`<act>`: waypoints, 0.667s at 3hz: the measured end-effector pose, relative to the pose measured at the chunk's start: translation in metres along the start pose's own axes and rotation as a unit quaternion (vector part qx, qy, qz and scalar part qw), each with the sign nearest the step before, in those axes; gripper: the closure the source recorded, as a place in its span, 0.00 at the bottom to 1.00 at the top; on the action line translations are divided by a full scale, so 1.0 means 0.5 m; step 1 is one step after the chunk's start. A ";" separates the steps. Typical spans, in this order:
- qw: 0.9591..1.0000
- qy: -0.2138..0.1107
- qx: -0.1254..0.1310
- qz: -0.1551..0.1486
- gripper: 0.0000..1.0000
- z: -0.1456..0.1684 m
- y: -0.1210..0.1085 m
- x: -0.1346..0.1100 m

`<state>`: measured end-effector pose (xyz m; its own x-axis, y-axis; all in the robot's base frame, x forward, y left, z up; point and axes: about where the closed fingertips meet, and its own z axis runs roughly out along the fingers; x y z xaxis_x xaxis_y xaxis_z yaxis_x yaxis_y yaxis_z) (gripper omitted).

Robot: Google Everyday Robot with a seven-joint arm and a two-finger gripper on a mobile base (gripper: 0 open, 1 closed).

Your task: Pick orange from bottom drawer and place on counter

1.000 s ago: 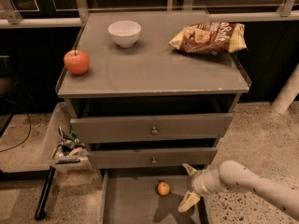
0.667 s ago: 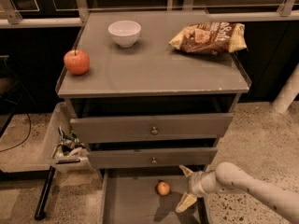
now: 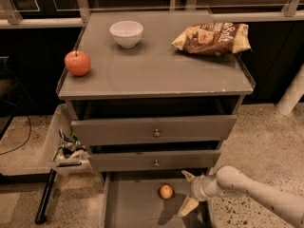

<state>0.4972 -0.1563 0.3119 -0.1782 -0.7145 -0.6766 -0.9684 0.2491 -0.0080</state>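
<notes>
Currently: grey worktop (image 3: 156, 72) of the drawer cabinet fills the upper view, well above the action.

Bottom drawer (image 3: 128, 208): lowest of three, pulled out, floor bare apart from one fruit.

Arm (image 3: 259, 196): enters from lower right and reaches leftward over the drawer's right side.

Gripper (image 3: 188, 192): at the arm's tip, still above the drawer floor, on its way down. Jaws spread wide, one finger toward the cabinet and the other toward the drawer's front, with the opening facing camera-left.

Orange (image 3: 166, 191): rests on the drawer floor below the jaws and camera-left of them. It is in line with the gap but not yet between the fingers; no contact visible.

Judgement: the fruit is round, so there is no long axis to match. The coming move turns only on a short straight advance down and leftward until the orange lies between the fingers, then closing.

Risk: a fingertip nudge could set it rolling on the flat floor.
</notes>
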 end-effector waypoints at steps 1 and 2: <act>1.000 0.003 0.010 -0.001 0.00 0.036 -0.015 0.028; 1.000 -0.007 0.000 0.016 0.00 0.098 -0.031 0.073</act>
<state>0.5145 -0.1540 0.2513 -0.2058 -0.6975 -0.6864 -0.9623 0.2716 0.0125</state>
